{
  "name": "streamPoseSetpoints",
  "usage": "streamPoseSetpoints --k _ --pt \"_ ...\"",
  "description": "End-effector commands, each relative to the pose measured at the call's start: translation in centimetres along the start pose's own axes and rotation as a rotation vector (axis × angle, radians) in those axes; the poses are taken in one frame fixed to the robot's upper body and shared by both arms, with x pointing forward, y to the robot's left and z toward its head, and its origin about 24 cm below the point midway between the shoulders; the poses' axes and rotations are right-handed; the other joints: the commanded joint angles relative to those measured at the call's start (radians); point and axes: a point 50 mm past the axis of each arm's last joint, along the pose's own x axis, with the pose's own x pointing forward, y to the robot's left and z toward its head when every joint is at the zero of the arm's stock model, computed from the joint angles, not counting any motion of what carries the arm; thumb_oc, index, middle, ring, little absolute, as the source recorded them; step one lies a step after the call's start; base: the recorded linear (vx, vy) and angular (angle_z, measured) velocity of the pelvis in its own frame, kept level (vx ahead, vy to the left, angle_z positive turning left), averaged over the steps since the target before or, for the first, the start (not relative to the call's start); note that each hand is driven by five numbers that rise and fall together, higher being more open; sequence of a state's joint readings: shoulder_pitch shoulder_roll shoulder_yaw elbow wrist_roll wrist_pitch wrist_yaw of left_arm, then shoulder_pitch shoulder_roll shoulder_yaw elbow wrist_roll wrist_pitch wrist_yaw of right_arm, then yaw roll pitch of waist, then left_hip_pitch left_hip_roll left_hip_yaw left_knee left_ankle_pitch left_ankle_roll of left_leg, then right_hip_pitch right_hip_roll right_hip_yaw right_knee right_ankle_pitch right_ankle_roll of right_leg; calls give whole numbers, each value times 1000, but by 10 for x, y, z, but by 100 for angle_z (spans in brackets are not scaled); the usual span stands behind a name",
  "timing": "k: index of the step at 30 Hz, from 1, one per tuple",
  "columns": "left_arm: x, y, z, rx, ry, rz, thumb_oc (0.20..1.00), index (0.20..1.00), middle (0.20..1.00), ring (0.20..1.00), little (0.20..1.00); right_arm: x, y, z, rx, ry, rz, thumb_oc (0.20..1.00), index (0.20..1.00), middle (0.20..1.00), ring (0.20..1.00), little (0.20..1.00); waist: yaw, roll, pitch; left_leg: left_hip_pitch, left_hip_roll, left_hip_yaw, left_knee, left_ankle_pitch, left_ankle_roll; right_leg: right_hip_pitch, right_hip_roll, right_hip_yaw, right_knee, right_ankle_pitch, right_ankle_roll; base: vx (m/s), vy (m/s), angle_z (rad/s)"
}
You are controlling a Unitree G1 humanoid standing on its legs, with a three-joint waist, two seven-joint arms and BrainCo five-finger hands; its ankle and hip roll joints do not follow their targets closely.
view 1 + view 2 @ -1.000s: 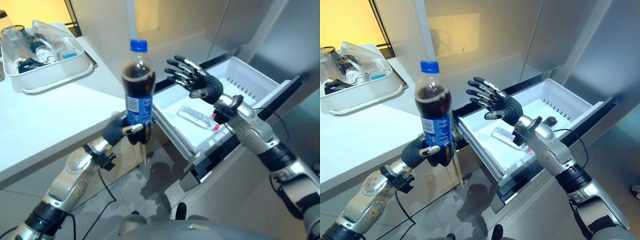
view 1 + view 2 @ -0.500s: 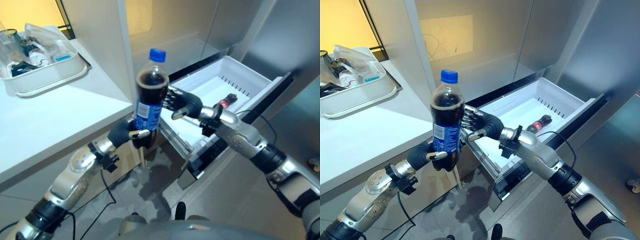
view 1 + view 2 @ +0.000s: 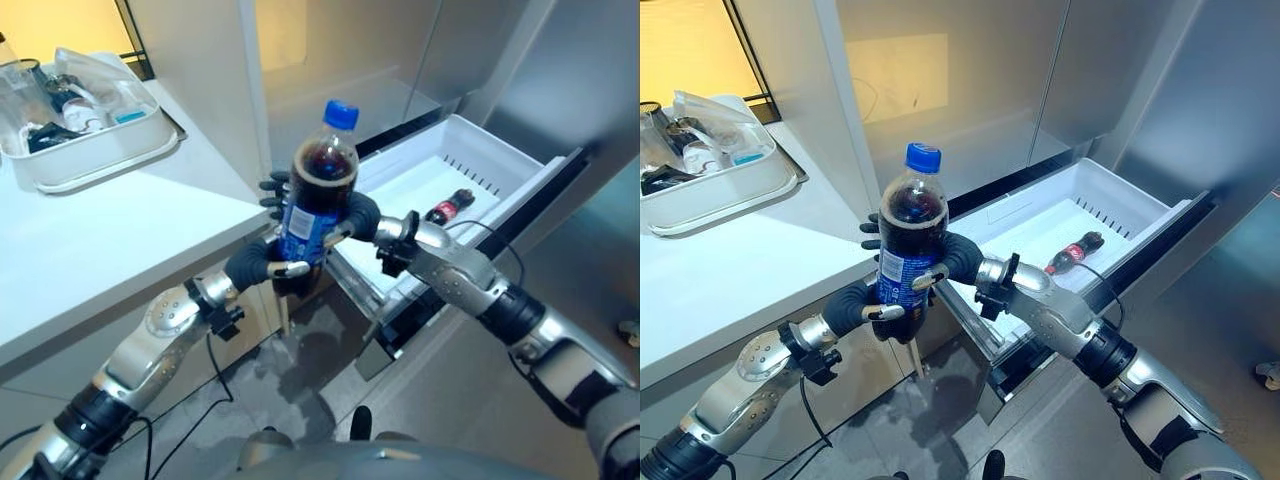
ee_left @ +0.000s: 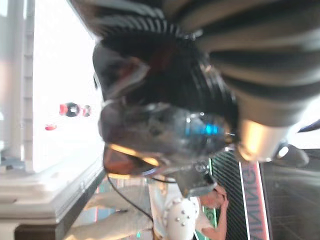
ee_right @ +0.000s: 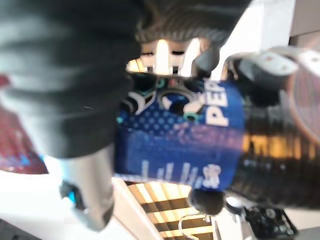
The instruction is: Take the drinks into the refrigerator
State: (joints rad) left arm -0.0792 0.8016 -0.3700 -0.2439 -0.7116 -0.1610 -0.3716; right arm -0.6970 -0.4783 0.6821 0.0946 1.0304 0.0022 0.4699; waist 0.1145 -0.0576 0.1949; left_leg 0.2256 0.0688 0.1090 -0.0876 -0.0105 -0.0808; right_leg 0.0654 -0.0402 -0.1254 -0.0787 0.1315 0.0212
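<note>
A: Where's the drink right now?

B: The cola bottle (image 3: pixel 908 245) is upright in mid-air, off the front edge of the desk (image 3: pixel 730 260), between the two arms. The left robot hand (image 3: pixel 868 305) has its fingers curled round the bottle's lower part.

A: And the other one?

B: A second ago the right robot hand (image 3: pixel 952 258) was spread wide, hovering over the open refrigerator drawer (image 3: pixel 1140 215), well apart from the bottle. Now it has swung across and come up to the label band; its wrist view shows fingers and thumb still open round the blue label, dark fingertips showing past the bottle's far side.

A: So both grip it?

B: Not yet, only the left does. I read this as a coming handover from left to right, since the right arm is on the drawer's side.

A: Anything in the drawer already?

B: A small cola bottle (image 3: pixel 1072 249) lies on its side near the drawer's far edge. The big one has yet to go in.
</note>
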Motion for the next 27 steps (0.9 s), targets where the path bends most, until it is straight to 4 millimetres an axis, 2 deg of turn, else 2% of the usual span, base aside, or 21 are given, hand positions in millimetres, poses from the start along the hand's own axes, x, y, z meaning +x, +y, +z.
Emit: streamPoseSetpoints --k 1,14,15,16,27 --pt "27 -11 48 90 -260 -129 200 200 200 200 200 32 4 31 -86 -111 35 1000 1000 1000 1000 1000 27 6 -45 -34 -53 -55 0 -53 64 31 -38 19 124 -106 83 0 0 0" --pt "26 -9 36 73 -223 -100 200 200 200 200 200 46 24 50 -23 -242 139 1000 1000 1000 1000 1000 35 13 -49 -33 -59 -51 0 -58 72 26 -42 23 131 -108 86 0 0 0" --pt "26 -9 35 72 -221 -99 200 200 200 200 200 46 25 50 -19 -247 139 291 291 291 291 291 35 13 -49 -33 -60 -50 0 -58 73 25 -42 23 131 -108 86 0 0 0" --pt "26 -9 36 75 -223 -98 200 200 200 200 200 46 25 51 -26 -249 139 200 200 200 200 200 35 14 -49 -33 -60 -49 0 -57 73 26 -41 24 131 -108 86 0 0 0" --pt "25 -8 37 78 -228 -98 200 200 200 200 200 42 29 43 -9 -224 163 200 200 200 200 200 34 11 -51 -26 -56 -48 0 -61 71 29 -38 26 129 -109 85 0 0 0"
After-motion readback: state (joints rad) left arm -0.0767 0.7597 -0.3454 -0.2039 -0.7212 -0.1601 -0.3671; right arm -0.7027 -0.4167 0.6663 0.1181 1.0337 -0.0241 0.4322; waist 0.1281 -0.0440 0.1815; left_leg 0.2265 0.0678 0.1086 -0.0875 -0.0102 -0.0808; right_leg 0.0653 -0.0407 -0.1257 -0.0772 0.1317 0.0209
